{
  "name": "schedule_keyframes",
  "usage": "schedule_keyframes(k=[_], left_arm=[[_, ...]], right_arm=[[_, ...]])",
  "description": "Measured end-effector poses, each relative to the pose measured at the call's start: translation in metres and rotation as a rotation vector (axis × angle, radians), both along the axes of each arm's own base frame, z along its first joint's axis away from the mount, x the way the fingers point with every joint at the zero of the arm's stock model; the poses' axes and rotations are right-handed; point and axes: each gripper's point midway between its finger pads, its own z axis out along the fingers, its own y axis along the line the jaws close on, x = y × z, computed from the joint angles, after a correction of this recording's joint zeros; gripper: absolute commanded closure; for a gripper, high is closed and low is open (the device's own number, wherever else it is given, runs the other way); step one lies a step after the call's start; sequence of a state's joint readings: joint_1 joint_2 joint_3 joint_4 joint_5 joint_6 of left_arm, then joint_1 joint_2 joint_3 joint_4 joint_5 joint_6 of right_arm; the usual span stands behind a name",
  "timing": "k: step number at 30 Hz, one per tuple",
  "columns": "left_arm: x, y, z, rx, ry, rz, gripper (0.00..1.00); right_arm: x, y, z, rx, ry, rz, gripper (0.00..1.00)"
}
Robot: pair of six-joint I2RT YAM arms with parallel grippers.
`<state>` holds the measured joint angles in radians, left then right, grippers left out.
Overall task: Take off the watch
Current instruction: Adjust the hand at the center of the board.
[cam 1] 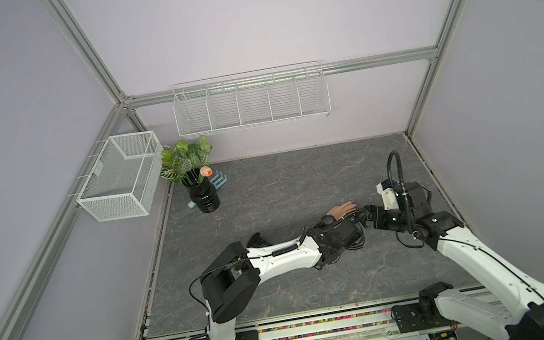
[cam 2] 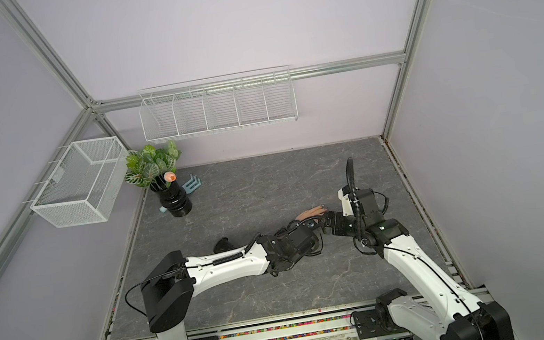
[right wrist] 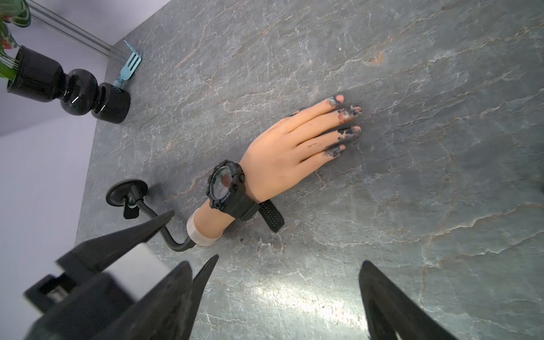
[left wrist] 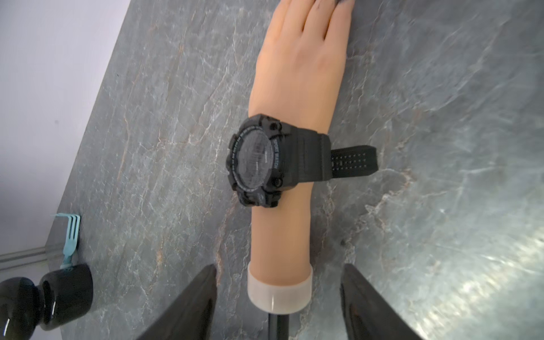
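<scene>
One watch (left wrist: 256, 160), one mannequin hand (left wrist: 300, 73), one vase (right wrist: 70, 91)

Left fingers (left wrist: 191, 303) apart, right fingers (right wrist: 391, 306) wide apart

The watch (left wrist: 259, 160) has a matt black plastic case, a glossy crystal and a matt, perforated, rubber-like strap. The mannequin hand (left wrist: 297, 73) is smooth, satin-finished plastic. The tabletop (left wrist: 441, 147) is a veined stone-look surface with a soft sheen. The vase (right wrist: 70, 94) is glossy black.

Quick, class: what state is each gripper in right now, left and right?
The left gripper is open, holding nothing.
The right gripper is open, holding nothing.
</scene>
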<state>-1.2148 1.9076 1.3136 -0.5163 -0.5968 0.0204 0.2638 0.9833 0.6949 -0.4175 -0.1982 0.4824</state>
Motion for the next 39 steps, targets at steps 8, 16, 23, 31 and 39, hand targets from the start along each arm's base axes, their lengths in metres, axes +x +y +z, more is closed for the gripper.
schedule_keyframes(k=[8,16,23,31,39], left_arm=[[0.013,-0.003,-0.03,0.046,-0.041,0.022,0.43],[0.021,-0.002,-0.039,0.065,-0.083,0.044,0.52],[0.024,-0.001,-0.041,0.068,-0.106,0.05,0.74],[0.021,0.002,-0.037,-0.036,0.035,0.019,0.85],[0.03,0.005,-0.035,-0.192,0.232,0.029,0.89]], right_arm=[[-0.004,-0.009,0.005,-0.024,-0.021,-0.032,0.11],[-0.007,-0.013,0.001,-0.036,-0.012,-0.045,0.11],[-0.007,-0.021,-0.004,-0.013,0.005,-0.082,0.11],[0.009,-0.043,-0.014,0.07,0.027,-0.167,0.11],[0.008,0.001,-0.018,0.043,-0.092,0.021,0.11]])
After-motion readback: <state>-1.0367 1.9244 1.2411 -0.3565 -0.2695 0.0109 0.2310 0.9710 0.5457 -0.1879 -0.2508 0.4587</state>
